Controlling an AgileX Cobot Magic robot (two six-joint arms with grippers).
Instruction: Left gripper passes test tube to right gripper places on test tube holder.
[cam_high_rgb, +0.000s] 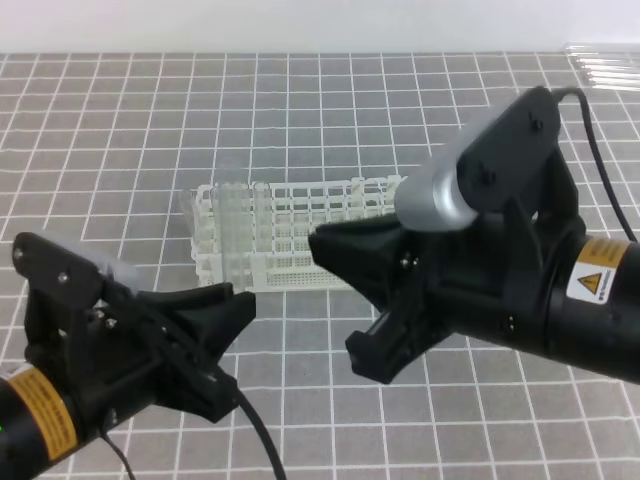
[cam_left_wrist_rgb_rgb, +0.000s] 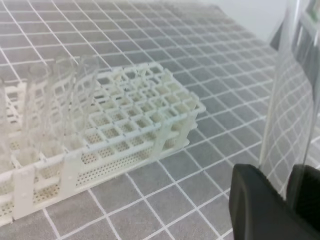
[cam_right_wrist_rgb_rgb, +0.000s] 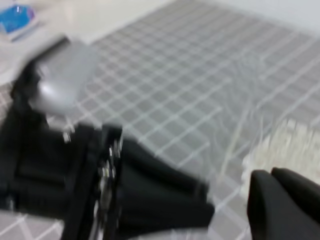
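Observation:
The white test tube holder (cam_high_rgb: 300, 235) stands mid-table on the grid mat. In the left wrist view it lies to the left (cam_left_wrist_rgb_rgb: 135, 115). My left gripper (cam_left_wrist_rgb_rgb: 282, 187) is shut on a clear test tube (cam_left_wrist_rgb_rgb: 292, 110), which rises upright between the black fingers (cam_left_wrist_rgb_rgb: 252, 205). In the exterior view this gripper sits low at the front left, pointing towards the holder, and the held tube barely shows. My right gripper (cam_right_wrist_rgb_rgb: 274, 185) is shut and empty. It hangs in front of the holder's right end, facing the left gripper.
Several clear tubes (cam_high_rgb: 232, 225) stand in the holder's left rows (cam_left_wrist_rgb_rgb: 65, 100). More loose tubes (cam_high_rgb: 605, 68) lie at the far right edge of the mat. The right arm's body covers the table's right front.

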